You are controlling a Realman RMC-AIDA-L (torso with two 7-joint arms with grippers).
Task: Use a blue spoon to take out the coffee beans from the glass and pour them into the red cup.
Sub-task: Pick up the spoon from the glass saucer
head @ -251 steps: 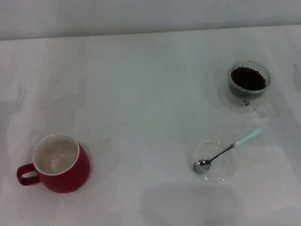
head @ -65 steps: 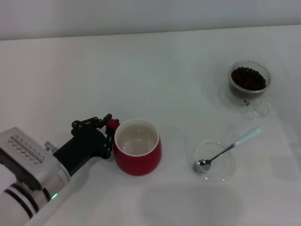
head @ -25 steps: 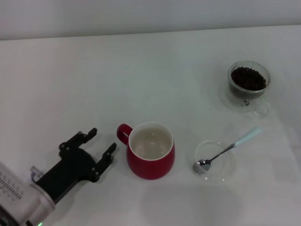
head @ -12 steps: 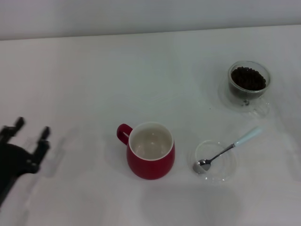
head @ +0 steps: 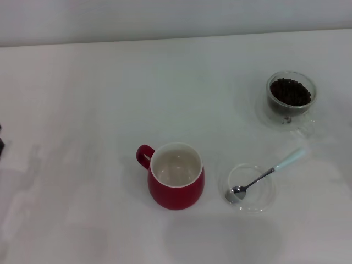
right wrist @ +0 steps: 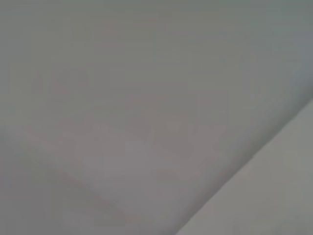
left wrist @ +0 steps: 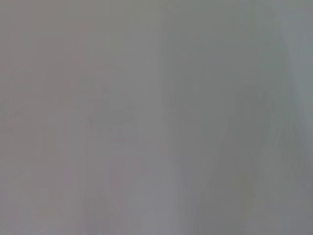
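Observation:
The red cup [head: 176,176] stands upright at the table's middle front, its white inside empty and its handle pointing left. At the back right is the glass [head: 291,100], holding a heap of coffee beans [head: 290,91]. The blue spoon [head: 267,175] lies with its metal bowl in a flat clear dish [head: 265,199] and its pale blue handle end over the rim toward the glass. Only a dark sliver of my left gripper [head: 1,144] shows at the far left edge, well away from the cup. My right gripper is out of view. Both wrist views show plain pale surface.
The white table [head: 110,99] runs to a pale wall at the back. The dish sits just right of the red cup, and the glass stands behind the dish.
My left gripper let go of the red cup after moving it to the middle, then drew back left until almost out of the head view. The spoon and glass stay still.

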